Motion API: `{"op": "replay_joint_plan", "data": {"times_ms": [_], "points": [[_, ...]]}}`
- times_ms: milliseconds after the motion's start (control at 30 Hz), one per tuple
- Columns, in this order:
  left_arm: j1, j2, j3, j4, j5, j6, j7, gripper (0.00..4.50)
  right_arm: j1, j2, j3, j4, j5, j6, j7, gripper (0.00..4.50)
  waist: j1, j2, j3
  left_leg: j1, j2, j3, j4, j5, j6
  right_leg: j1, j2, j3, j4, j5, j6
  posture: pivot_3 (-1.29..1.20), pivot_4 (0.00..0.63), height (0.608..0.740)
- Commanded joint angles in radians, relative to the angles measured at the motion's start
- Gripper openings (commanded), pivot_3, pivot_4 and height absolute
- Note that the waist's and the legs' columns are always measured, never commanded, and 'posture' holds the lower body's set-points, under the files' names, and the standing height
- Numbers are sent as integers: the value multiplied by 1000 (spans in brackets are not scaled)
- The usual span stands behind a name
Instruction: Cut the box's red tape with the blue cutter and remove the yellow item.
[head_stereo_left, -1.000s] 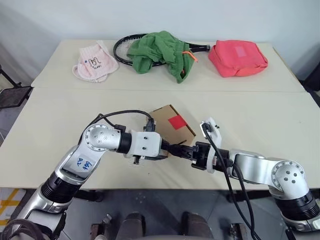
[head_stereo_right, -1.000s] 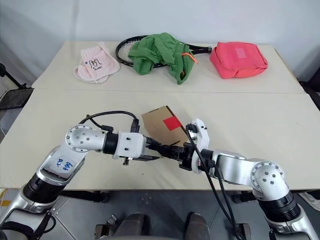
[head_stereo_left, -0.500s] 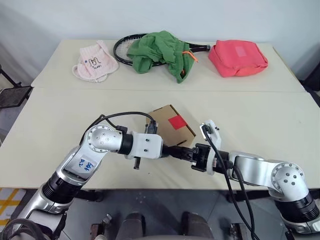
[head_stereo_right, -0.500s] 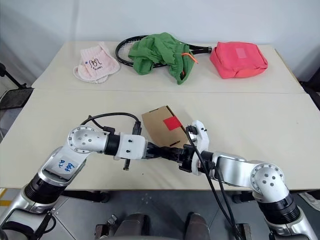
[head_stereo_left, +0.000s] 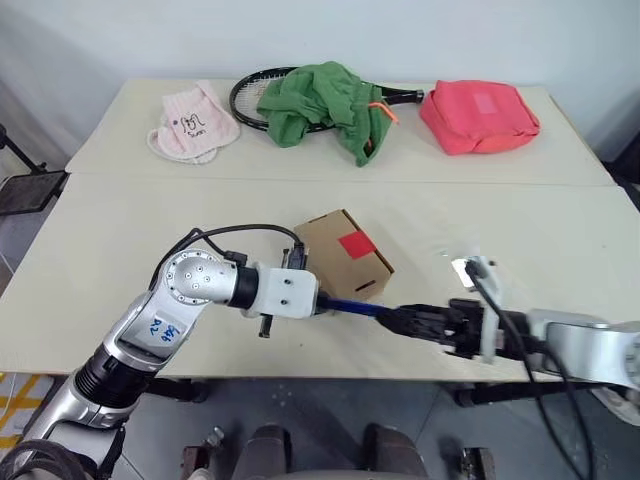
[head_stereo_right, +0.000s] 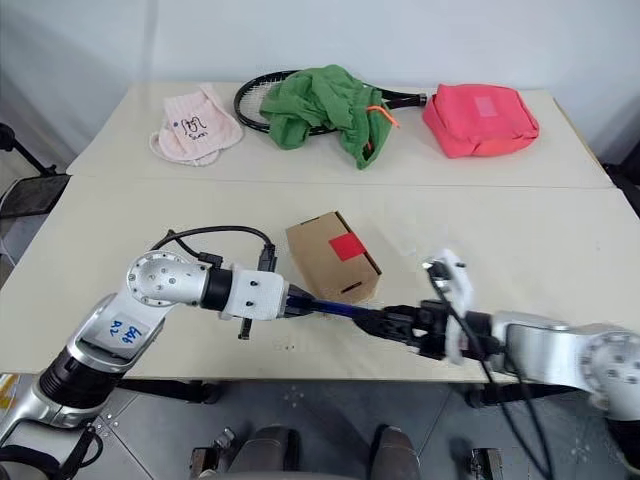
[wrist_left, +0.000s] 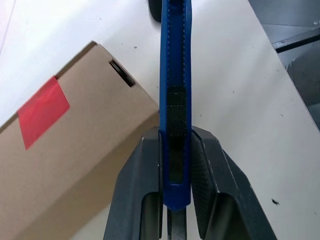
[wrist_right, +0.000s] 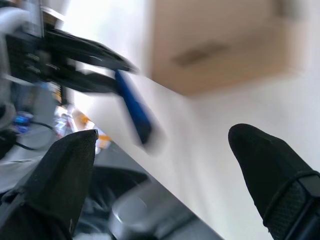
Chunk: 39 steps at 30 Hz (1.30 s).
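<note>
Left claw (wrist_left: 175, 200) is clamped on the rear of the cutter (wrist_left: 175, 95), which juts over the table top just beside the box (head_stereo_left: 343, 256); my right claw (head_stereo_right: 385, 322) stands released near the cutter's far tip, grasping nothing. Red tape (head_stereo_left: 354, 244) sits on the box's top face, uncut. I judge I should swing the tip up over that face, brace the box with the free claw, and draw shallow along the tape.
</note>
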<state>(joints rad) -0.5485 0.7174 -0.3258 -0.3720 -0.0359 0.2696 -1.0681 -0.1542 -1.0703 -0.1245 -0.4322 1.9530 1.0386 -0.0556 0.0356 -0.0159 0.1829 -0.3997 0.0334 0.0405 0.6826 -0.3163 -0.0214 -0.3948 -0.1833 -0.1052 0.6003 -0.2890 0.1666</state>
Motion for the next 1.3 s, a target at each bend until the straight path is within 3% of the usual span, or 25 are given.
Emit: {"op": "replay_joint_plan", "data": {"times_ms": [33, 200, 333, 533, 800, 1267, 1300], "points": [[-8, 4, 10, -8, -22, -43, -33, 402, 42, -114, -117, 48, 19, 86, 164, 4461, 1, 0, 0, 0, 0, 0, 0, 0, 0, 0, 0, 0, 0, 0, 0, 0, 150, 740], [-21, -17, -4, -5, -28, -44, -51, 402, -97, -155, -21, 113, 19, 127, 241, 4461, -11, 0, 0, 1, 0, 0, 0, 0, 0, 0, 0, 0, 0, 0, 0, 0, 150, 740], [-23, -28, -11, -13, -29, -33, -61, 402, -267, -72, 137, 141, 19, 153, 224, 4461, -10, 0, 0, 1, 0, 0, 0, 0, 0, 0, 0, 0, 0, 0, 0, 0, 150, 740], [-25, -38, -12, -20, -23, -14, -55, 402, -381, 34, 285, 171, 19, 160, 132, 4461, -4, 0, 0, -2, 0, -1, 1, 0, 0, 0, 0, -1, -3, 1, 1, 0, 150, 740], [-34, -48, -16, -20, -14, 2, -49, 402, -420, 117, 347, 193, 19, 161, 50, 4461, -6, 0, 0, -3, 0, 0, 1, 0, 0, 0, 0, -1, -4, 2, 1, 0, 150, 740], [-30, -47, -21, -48, -9, 29, -42, 402, -418, 220, 328, 233, 19, 150, -60, 4461, -8, 0, 0, -3, 0, 0, 1, 0, 0, 0, 0, -1, -4, 2, 1, 0, 150, 740], [-30, -48, -21, -49, -8, 31, -41, 402, -418, 225, 327, 234, 19, 149, -65, 4296, -8, 0, 0, -3, 0, 0, 1, 0, 0, 0, 0, -1, -4, 2, 2, 0, 150, 740]]}}
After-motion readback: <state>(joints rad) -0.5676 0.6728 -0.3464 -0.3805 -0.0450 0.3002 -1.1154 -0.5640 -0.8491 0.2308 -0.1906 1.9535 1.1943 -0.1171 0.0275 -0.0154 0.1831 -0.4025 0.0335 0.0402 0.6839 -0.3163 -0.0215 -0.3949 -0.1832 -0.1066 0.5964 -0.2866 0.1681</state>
